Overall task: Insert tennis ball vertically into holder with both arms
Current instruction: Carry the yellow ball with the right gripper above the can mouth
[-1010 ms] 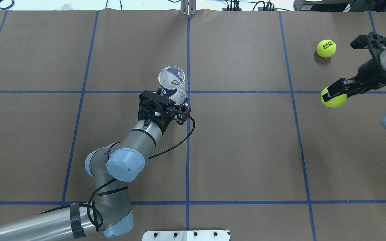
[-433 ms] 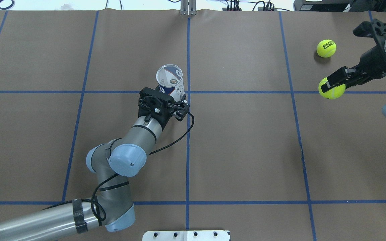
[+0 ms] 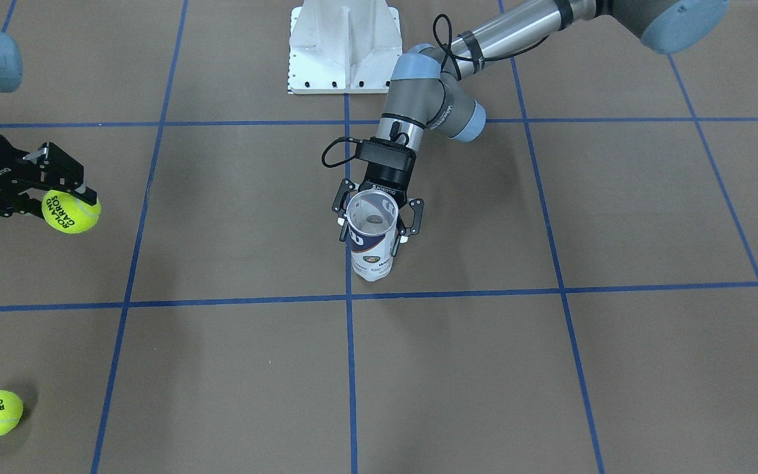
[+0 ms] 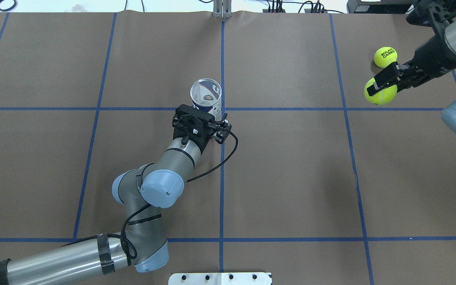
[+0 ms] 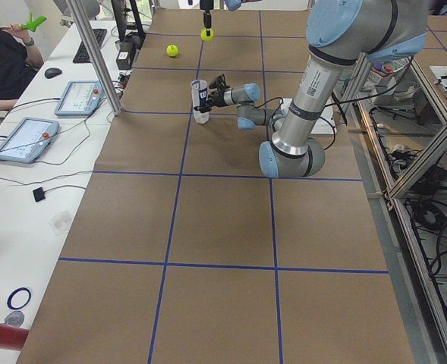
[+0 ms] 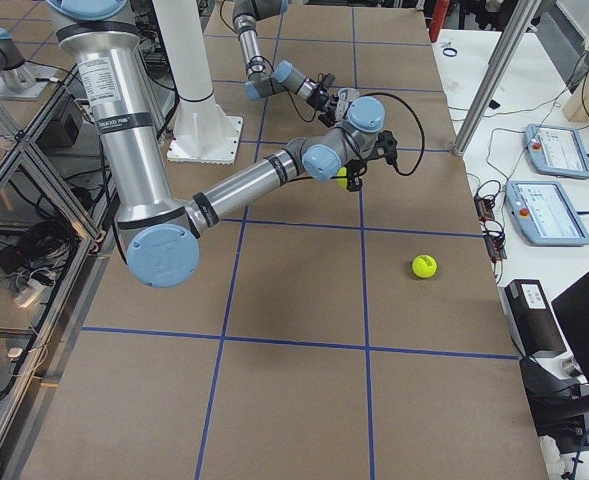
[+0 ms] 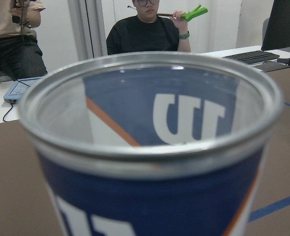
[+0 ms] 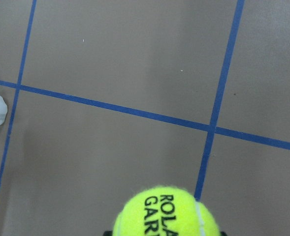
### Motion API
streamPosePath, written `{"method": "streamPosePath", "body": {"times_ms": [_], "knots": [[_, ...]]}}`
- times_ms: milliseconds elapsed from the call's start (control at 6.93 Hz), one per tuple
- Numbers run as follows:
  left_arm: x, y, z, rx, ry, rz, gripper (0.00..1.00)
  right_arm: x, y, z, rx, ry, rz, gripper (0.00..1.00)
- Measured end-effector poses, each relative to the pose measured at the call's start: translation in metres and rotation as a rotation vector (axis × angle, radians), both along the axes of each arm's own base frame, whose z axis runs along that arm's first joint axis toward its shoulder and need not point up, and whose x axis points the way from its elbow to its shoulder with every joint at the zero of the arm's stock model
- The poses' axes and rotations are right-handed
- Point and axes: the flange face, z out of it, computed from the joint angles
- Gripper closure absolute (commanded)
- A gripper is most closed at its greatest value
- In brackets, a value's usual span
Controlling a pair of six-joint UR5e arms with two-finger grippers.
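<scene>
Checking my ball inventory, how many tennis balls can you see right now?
2. One ball is in the right gripper; the other ball lies loose on the table nearby. None shows inside the holder.

Yellow tennis ball (image 3: 71, 212), navy-white holder (image 3: 372, 253), brown table (image 3: 550, 368)

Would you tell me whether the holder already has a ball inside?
Empty: the holder has an open mouth, and no yellow ball shows inside through its clear wall.
</scene>
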Motion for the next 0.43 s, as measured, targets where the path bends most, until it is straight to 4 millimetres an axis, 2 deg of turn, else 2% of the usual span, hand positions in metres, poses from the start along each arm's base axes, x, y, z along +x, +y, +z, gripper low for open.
{"method": "streamPosePath", "body": {"times_ms": [289,433], "knots": [[0.001,0.0,-0.001,0.0,0.001,0.0,0.01,-0.014,-0.011,-0.067,-0.009,-0.01,0.001,1.0],[0.001,0.0,-0.001,0.0,0.001,0.0,0.01,-0.029,-0.013,-0.103,-0.014,-0.028,-0.001,1.0]]}}
